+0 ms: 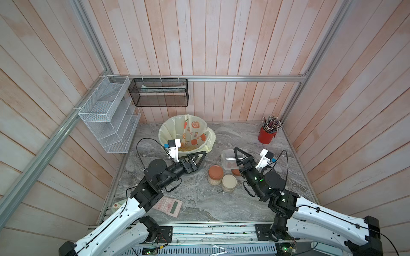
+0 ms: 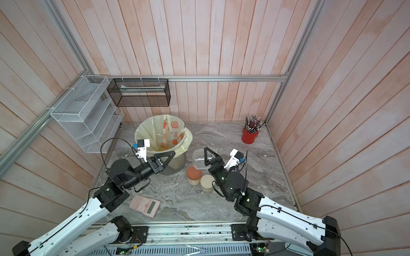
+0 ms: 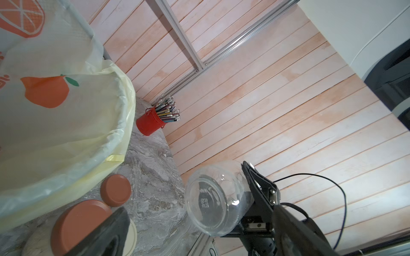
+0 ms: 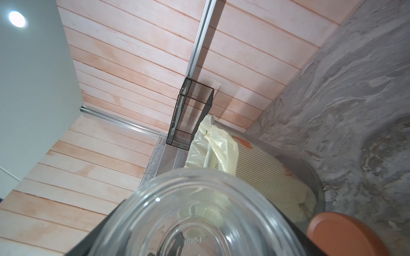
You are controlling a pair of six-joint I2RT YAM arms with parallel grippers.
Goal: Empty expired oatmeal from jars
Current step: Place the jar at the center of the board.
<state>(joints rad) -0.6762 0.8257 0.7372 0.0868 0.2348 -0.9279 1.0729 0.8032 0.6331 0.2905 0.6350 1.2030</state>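
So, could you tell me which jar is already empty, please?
The clear jar in the right gripper: lidless and empty. The orange-lidded jar and cream-lidded jar stand capped, oatmeal inside.

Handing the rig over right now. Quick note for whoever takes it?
Left gripper: jaws open, empty, by the lined bin.
Right gripper: jaws closed on the open jar, held on its side, apparently empty.
A loose terracotta lid lies on the table near the right gripper.
Done: one jar opened and apparently emptied.
Left: the terracotta-lidded jar and cream-lidded jar, side by side between the arms, both closed with oatmeal inside.
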